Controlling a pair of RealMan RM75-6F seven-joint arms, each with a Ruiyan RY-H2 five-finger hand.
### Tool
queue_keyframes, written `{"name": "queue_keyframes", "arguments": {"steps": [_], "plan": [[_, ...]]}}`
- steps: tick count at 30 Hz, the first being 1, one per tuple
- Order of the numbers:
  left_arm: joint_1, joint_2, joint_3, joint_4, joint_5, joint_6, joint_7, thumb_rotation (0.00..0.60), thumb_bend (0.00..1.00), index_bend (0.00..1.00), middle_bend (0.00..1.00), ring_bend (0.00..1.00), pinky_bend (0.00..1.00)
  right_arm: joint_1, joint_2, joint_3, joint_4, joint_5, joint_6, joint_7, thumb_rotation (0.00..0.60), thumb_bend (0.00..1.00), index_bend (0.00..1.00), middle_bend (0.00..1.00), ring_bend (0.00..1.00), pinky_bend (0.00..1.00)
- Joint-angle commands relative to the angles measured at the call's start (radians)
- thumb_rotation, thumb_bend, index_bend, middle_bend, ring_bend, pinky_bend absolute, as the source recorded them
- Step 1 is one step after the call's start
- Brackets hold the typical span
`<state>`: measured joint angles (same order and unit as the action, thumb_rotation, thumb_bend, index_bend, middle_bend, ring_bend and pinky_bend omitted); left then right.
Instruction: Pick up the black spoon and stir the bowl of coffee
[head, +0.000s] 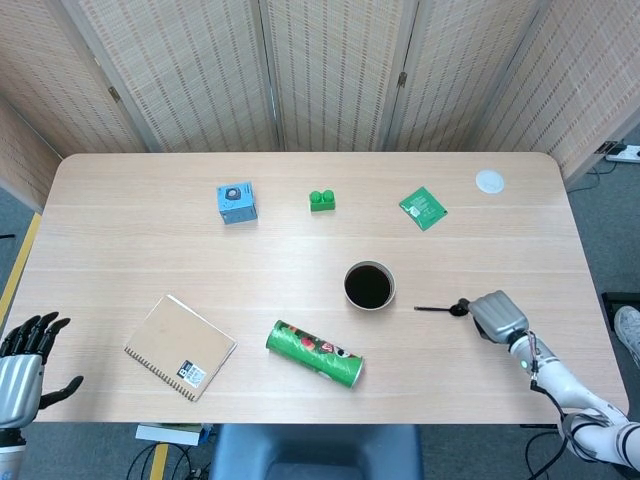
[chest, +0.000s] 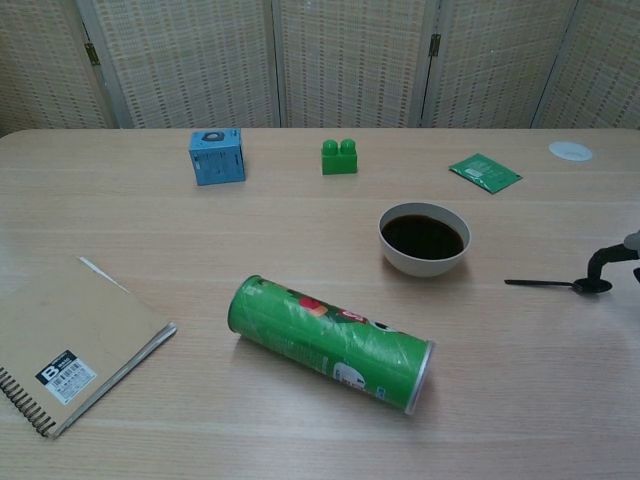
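Observation:
The black spoon (head: 437, 309) (chest: 550, 285) lies flat on the table, its handle pointing left toward the white bowl (head: 347, 285) (chest: 423, 263) of dark coffee. My right hand (head: 498, 315) (chest: 612, 258) sits just right of the spoon, back upward with fingers curled under. One dark fingertip (chest: 598, 266) comes down onto the spoon's scoop end. Whether the hand pinches it is hidden. My left hand (head: 25, 362) hovers off the table's near left corner with fingers spread, holding nothing.
A green snack can (head: 314, 353) (chest: 330, 343) lies on its side near the bowl. A spiral notebook (head: 180, 347), blue cube (head: 237, 203), green brick (head: 321, 200), green packet (head: 423, 208) and white disc (head: 489, 181) lie spread around the table.

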<state>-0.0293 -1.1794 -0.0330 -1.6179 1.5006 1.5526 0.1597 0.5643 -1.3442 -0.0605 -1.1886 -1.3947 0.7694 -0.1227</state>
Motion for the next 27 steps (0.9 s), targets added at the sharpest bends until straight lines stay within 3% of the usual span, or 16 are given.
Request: {"name": "queue_keyframes", "arguments": {"steps": [1, 9, 11, 13, 15, 17, 19, 25, 27], "plan": [[0.001, 0.000, 0.000, -0.002, 0.000, 0.001, 0.002, 0.600, 0.20, 0.20, 0.15, 0.12, 0.18, 0.010, -0.018, 0.019, 0.020, 0.008, -0.002, 0.007, 0.600, 0.98, 0.27, 0.97, 1.00, 1.00], [0.006, 0.005, 0.000, -0.005, -0.004, 0.006, 0.003, 0.600, 0.20, 0.20, 0.15, 0.12, 0.18, 0.009, -0.011, 0.029, -0.005, -0.019, 0.039, 0.035, 0.600, 0.97, 0.27, 0.97, 1.00, 1.00], [0.005, 0.005, 0.000, -0.004, -0.003, 0.004, 0.003, 0.600, 0.19, 0.20, 0.15, 0.12, 0.18, -0.002, -0.004, 0.033, -0.018, -0.019, 0.064, 0.033, 0.600, 0.92, 0.27, 0.97, 1.00, 1.00], [0.004, 0.003, 0.000, -0.004, -0.001, 0.003, 0.002, 0.600, 0.19, 0.20, 0.15, 0.12, 0.18, -0.016, 0.000, 0.038, -0.033, -0.020, 0.096, 0.034, 0.600, 0.77, 0.27, 0.97, 1.00, 1.00], [0.004, 0.001, 0.000, -0.003, 0.000, 0.002, 0.001, 0.600, 0.20, 0.20, 0.15, 0.12, 0.18, -0.036, 0.001, 0.046, -0.055, -0.023, 0.147, 0.041, 0.600, 0.50, 0.27, 0.93, 1.00, 1.00], [0.004, 0.001, -0.001, -0.002, 0.000, 0.003, 0.000, 0.600, 0.20, 0.20, 0.15, 0.12, 0.18, -0.056, -0.003, 0.051, -0.074, -0.035, 0.196, 0.061, 0.600, 0.35, 0.27, 0.88, 0.98, 1.00], [0.004, 0.001, -0.002, -0.001, 0.000, 0.003, -0.003, 0.600, 0.20, 0.20, 0.15, 0.12, 0.18, -0.079, -0.011, 0.056, -0.092, -0.054, 0.255, 0.106, 0.600, 0.27, 0.27, 0.82, 0.91, 0.97], [0.002, 0.002, -0.004, 0.001, 0.002, 0.005, -0.011, 0.600, 0.20, 0.20, 0.15, 0.12, 0.18, -0.115, -0.013, 0.064, -0.133, -0.089, 0.349, 0.175, 0.600, 0.15, 0.27, 0.59, 0.59, 0.69], [0.001, 0.001, -0.005, 0.003, 0.003, 0.003, -0.014, 0.600, 0.20, 0.20, 0.15, 0.12, 0.18, -0.121, -0.011, 0.067, -0.158, -0.084, 0.355, 0.185, 0.600, 0.06, 0.27, 0.52, 0.49, 0.57]]}}
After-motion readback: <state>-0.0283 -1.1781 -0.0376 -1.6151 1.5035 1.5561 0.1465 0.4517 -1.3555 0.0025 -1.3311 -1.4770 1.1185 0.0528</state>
